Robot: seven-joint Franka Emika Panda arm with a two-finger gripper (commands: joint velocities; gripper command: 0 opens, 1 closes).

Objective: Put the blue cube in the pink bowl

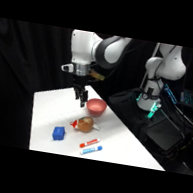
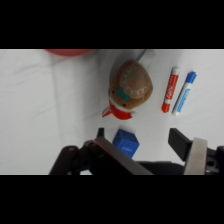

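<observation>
Hand (image 1: 80, 97) hangs wide and empty above the white bench (image 1: 47, 104), near the small round pinkish-red bowl (image 1: 96, 105), while the small bright-blue solid cube (image 1: 59, 133) sits ungrasped toward the bench's front (beside a brown-tan rounded toy (image 1: 85, 124)), so pickup seems pending.

The blue cube (image 1: 59, 133) looked like smooth plastic, and the pink bowl (image 1: 96, 106) showed a slight gloss. The white table (image 1: 45, 117) appeared matt, with black cloth (image 1: 17, 72) hanging behind it.
</observation>
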